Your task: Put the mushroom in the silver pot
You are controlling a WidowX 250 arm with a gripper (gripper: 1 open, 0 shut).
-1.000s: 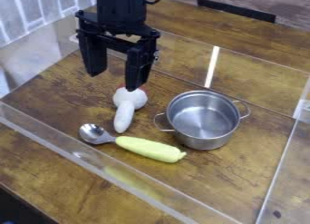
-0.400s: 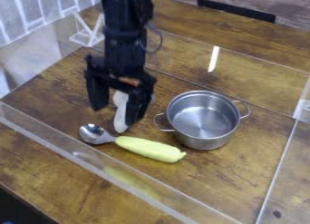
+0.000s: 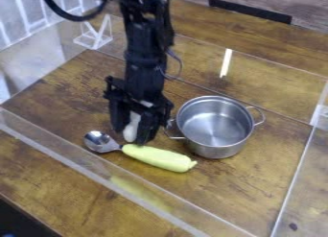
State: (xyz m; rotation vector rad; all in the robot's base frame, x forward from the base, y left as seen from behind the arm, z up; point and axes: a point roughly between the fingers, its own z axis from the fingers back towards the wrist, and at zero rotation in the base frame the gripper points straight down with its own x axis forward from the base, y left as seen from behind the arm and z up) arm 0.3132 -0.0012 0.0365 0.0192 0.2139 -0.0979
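Note:
The mushroom (image 3: 133, 128) lies on the wooden table just left of the silver pot (image 3: 183, 135); only a strip of its cream-white stem shows between the black fingers. My gripper (image 3: 136, 132) reaches straight down over it, its fingers pressed against both sides of the stem, low at the table. The pot stands upright and holds nothing.
A metal spoon (image 3: 99, 140) lies directly in front-left of the gripper. A yellow-green vegetable (image 3: 159, 156) rests in front of the pot. Clear plastic walls (image 3: 52, 150) fence the table's edges. A clear plastic rack (image 3: 92, 35) stands at the back left.
The gripper came down from above onto the mushroom, and its wide-open fingers have narrowed onto the stem. The mushroom, pot, spoon and vegetable stay where they were.

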